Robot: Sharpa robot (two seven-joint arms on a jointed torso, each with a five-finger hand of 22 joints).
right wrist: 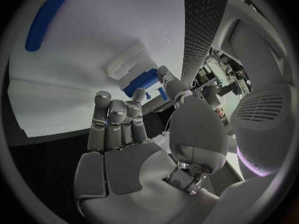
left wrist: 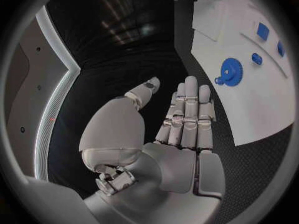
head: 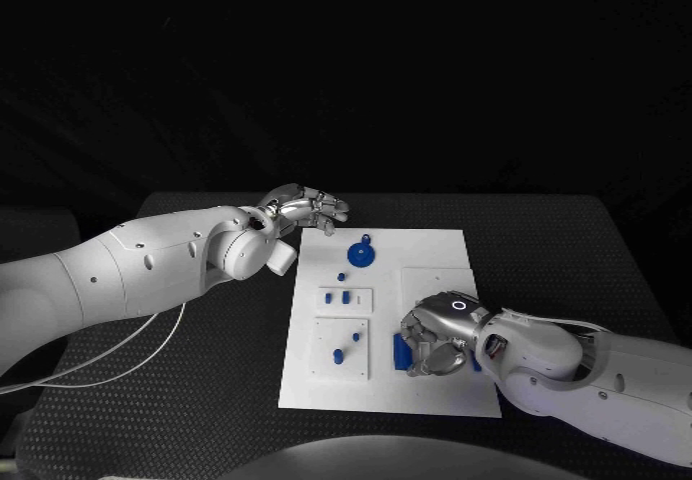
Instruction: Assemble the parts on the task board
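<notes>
One task board point(head: 433, 300), one blue gear point(head: 364, 253)

L hand point(head: 304, 210) raised, fingers straight, holds nothing | R hand point(head: 437, 335) raised, fingers curled down

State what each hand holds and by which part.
Left hand: nothing, fingers straight. Right hand: at a blue block on the white task board; contact and grip unclear.

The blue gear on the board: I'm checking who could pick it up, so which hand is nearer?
Left. The left hand hovers just off the board's far edge, close to the blue gear. The right hand is over the board's near half.
</notes>
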